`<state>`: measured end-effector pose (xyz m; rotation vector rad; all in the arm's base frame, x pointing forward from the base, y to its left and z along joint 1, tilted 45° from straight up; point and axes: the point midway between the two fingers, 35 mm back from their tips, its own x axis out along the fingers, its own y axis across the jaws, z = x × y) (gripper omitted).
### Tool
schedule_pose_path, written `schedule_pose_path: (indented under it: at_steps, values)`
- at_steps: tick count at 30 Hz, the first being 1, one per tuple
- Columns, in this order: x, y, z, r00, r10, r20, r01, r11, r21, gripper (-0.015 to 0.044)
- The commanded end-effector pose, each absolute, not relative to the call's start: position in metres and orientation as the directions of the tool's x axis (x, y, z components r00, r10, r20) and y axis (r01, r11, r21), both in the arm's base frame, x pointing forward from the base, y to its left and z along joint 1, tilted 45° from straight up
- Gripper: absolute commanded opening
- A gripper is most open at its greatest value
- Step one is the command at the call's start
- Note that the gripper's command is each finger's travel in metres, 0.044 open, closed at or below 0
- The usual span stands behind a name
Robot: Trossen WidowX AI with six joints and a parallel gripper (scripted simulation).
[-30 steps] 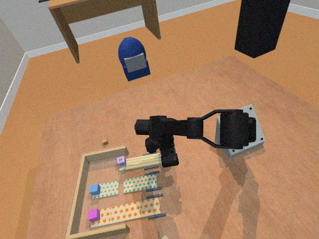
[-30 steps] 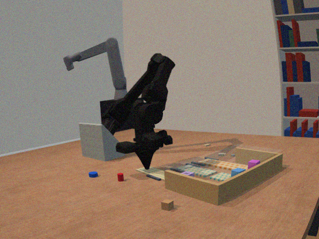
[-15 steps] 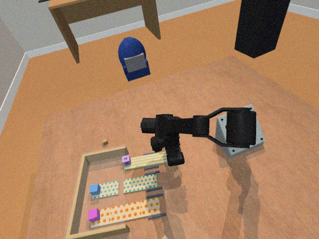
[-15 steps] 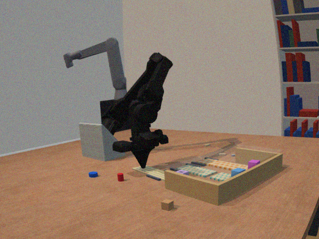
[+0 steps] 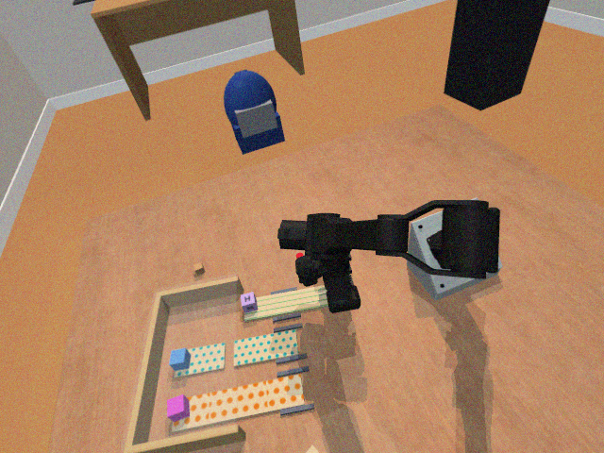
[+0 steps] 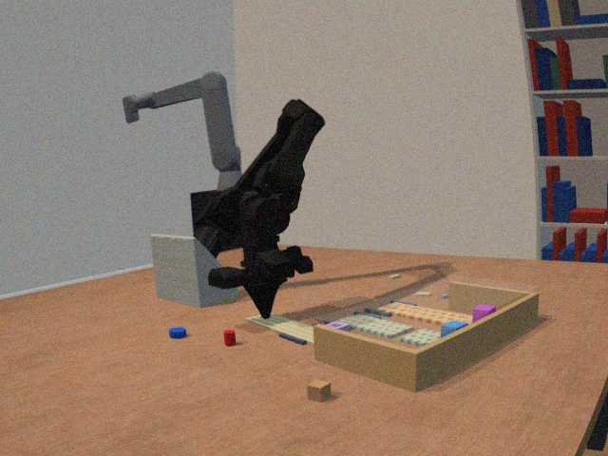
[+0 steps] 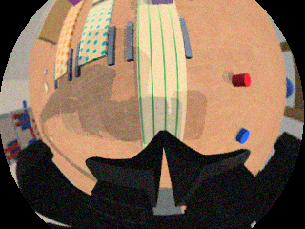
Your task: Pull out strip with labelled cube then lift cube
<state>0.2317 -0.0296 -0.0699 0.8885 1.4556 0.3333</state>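
Around the open wooden tray (image 5: 146,351), largest first: a bookshelf (image 6: 569,127) far behind it against the wall, a tall dark cabinet (image 5: 493,48) and a wooden side table (image 5: 194,29) on the orange floor beyond the table top (image 5: 439,365), a grey idle arm (image 6: 216,123) above the pale wedge base (image 6: 179,275), and a blue backpack (image 5: 253,117) on the floor. Closer to the tray, on the wood-grain top: a small tan cube (image 6: 318,390) just off the tray's outer wall, a red cylinder (image 6: 229,337) and a blue disc (image 6: 178,332) out past the tray's open side. Inside the tray, three lanes between short grey rails: an orange-dotted strip (image 5: 239,402) in one piece with a magenta cube (image 5: 177,407) at its inner end; a teal-dotted strip (image 5: 234,353) broken in two, a blue cube (image 5: 179,359) on the inner piece; a green-lined strip (image 5: 285,303) reaching well out of the open side, the purple labelled cube (image 5: 248,301) on its inner end, level with the tray's mouth. Gripper (image 6: 264,312) pressed together with nothing between the fingers, tip planted down on the outer end of the green-lined strip, well apart from the labelled cube.
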Motion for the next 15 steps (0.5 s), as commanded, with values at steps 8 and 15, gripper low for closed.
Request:
schedule_pose_path:
  at_steps: [8,15]
  values:
    - [0.209,-0.019,-0.070,0.114,0.697,-0.708,0.321,0.649,0.690,0.0000]
    - [0.199,-0.016,-0.069,0.114,0.697,-0.708,0.321,0.649,0.690,0.0000]
